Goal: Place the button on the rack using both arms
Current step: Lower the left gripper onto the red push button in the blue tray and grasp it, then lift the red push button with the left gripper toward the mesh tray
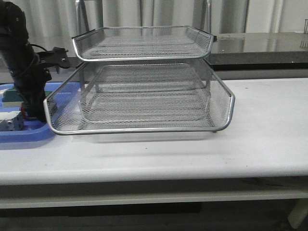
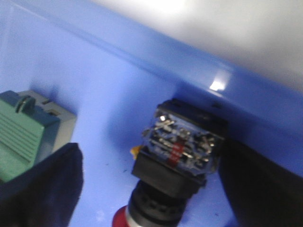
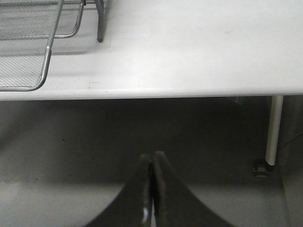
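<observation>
The button (image 2: 182, 156) lies on its side in the blue plastic tray (image 2: 94, 71), clear rear block up and red head at the frame's edge. My left gripper (image 2: 156, 194) is open and straddles it: one finger (image 2: 47, 189) stands clear of it, the other finger (image 2: 265, 189) is close against its black body. In the front view the left arm (image 1: 24, 72) reaches down into the tray (image 1: 29, 132) left of the silver wire-mesh rack (image 1: 144, 96). My right gripper (image 3: 152, 163) is shut and empty, higher than the table's front edge, with the rack's corner (image 3: 28, 47) beyond it.
A green block (image 2: 23, 137) lies in the tray beside the left finger. The tray's wall (image 2: 199, 61) runs just behind the button. The white table (image 1: 269, 134) stretches right of the rack. A table leg (image 3: 273, 127) stands near the right gripper.
</observation>
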Tool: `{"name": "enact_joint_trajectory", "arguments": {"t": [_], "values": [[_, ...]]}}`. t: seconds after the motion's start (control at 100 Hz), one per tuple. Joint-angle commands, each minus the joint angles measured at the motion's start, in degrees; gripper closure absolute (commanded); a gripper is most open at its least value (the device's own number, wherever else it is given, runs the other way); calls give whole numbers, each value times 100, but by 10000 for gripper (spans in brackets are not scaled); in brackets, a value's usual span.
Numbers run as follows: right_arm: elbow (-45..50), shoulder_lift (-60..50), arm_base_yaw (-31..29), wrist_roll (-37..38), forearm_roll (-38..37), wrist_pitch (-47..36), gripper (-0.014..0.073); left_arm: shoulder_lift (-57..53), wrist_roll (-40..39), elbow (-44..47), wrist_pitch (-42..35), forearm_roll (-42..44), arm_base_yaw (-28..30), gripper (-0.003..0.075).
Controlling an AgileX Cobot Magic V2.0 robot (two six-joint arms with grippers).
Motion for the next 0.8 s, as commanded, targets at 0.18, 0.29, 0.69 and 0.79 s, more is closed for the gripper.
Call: {"name": "enact_joint_trajectory", "arguments": {"t": [0.18, 0.29, 0.69, 0.79], "values": [[-191, 18, 0, -11, -89, -338, 664, -190, -47, -78, -71, -57, -24, 622], [-191, 18, 0, -11, -89, -338, 664, -227, -64, -78, 78, -70, -24, 736], [-191, 18, 0, -11, -89, -338, 664, -993, -280, -78, 470, -662, 160, 741], [-191, 18, 0, -11, -89, -338, 664, -1260, -280, -78, 486, -853, 231, 741]]}}
